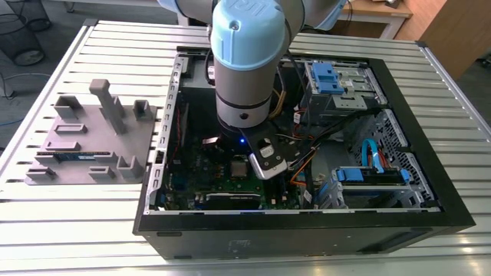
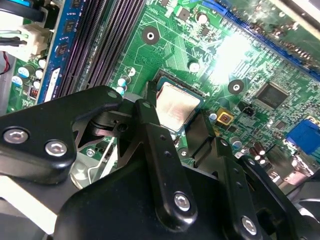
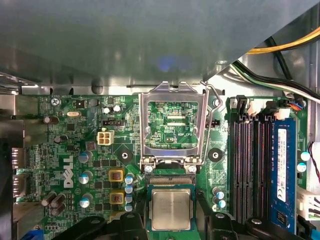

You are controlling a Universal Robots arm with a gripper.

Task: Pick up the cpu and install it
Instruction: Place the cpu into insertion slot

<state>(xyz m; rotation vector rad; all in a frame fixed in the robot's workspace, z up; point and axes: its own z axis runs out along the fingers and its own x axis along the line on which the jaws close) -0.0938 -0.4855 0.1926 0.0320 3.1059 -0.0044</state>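
The cpu, a small square chip with a silver-grey metal top, is held just above the motherboard socket. It also shows in the second wrist view and as a small grey square in the exterior view. My gripper straddles it from above. One black finger presses against one side of the chip and the other finger against the opposite side. The socket's metal load plate stands swung open just beyond the chip.
The open black computer case lies on a slatted metal table. Black memory slots and a blue memory module run beside the socket. Cables and drive bays crowd the case's right. A grey tray sits at the left.
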